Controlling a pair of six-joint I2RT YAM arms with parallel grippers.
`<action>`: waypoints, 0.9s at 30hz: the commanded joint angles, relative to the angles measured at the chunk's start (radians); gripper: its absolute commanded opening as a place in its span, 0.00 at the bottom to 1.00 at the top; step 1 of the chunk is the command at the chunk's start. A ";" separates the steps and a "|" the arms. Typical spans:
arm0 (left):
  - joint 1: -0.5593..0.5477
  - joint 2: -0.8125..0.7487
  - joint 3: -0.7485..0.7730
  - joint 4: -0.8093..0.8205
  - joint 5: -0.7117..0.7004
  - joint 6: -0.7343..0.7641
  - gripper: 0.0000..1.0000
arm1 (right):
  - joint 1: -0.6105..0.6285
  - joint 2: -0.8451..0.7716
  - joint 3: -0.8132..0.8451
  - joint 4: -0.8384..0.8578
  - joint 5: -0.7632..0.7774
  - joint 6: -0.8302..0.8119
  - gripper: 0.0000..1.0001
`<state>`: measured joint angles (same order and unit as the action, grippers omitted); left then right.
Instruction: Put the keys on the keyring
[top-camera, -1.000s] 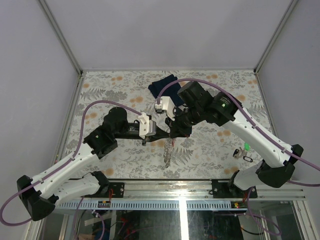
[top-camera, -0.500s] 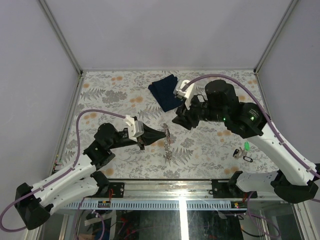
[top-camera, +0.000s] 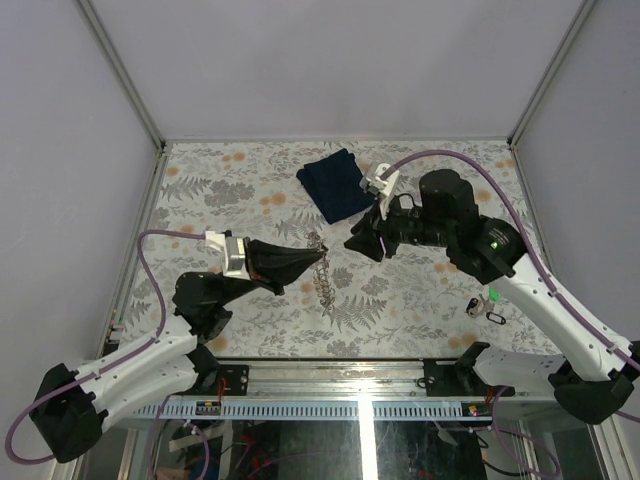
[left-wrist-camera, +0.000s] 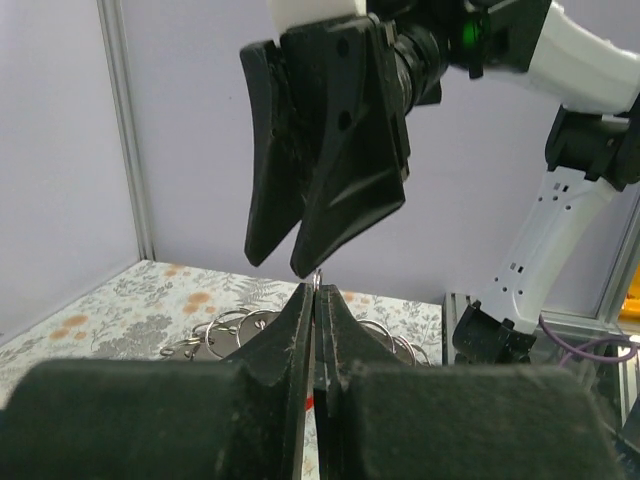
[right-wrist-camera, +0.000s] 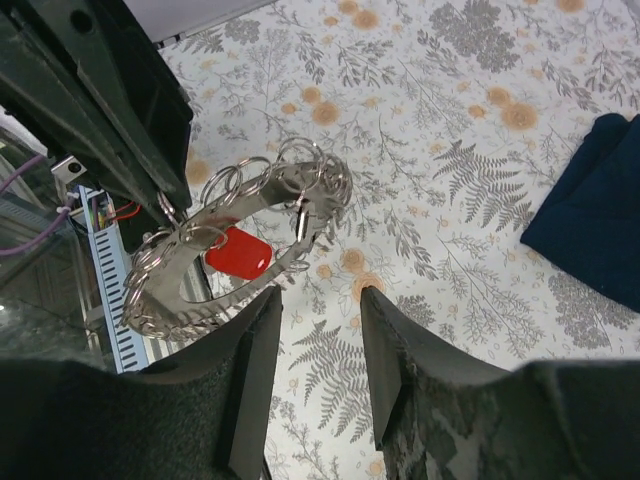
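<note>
Though the left claw (left-wrist-camera: 315, 296) blocks the pinch point from above, its wrist view shows the fingers pressed together on the keyring (top-camera: 323, 278), which dangles over mid-worktop (top-camera: 230, 190). A red key (right-wrist-camera: 238, 252) sits half hidden behind the links. The right claw (right-wrist-camera: 318, 300) is spread and empty just beside it. A green key (top-camera: 493, 293) and small, indistinct black keys (top-camera: 497, 318) lie near right.

A surface (top-camera: 230, 190) printed with grey ferns and orange blossoms lies beneath the right pincer (top-camera: 353, 243); plain pale lilac walls (top-camera: 330, 70) rise beyond it, metal posts (top-camera: 121, 70) at their corners.
</note>
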<state>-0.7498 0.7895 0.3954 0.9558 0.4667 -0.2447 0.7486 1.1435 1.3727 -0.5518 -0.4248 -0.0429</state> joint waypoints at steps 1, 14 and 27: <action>0.008 0.002 0.015 0.141 -0.029 -0.014 0.00 | -0.003 -0.093 -0.082 0.193 -0.048 0.031 0.44; 0.009 -0.027 0.072 -0.133 -0.033 0.098 0.00 | -0.003 -0.132 -0.176 0.177 0.362 0.079 0.56; 0.018 -0.008 0.092 -0.319 -0.103 0.141 0.00 | -0.019 0.044 -0.143 0.027 0.547 0.304 0.68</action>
<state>-0.7414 0.7841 0.4477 0.6239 0.4088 -0.1371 0.7464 1.0973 1.1801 -0.4553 0.0814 0.1612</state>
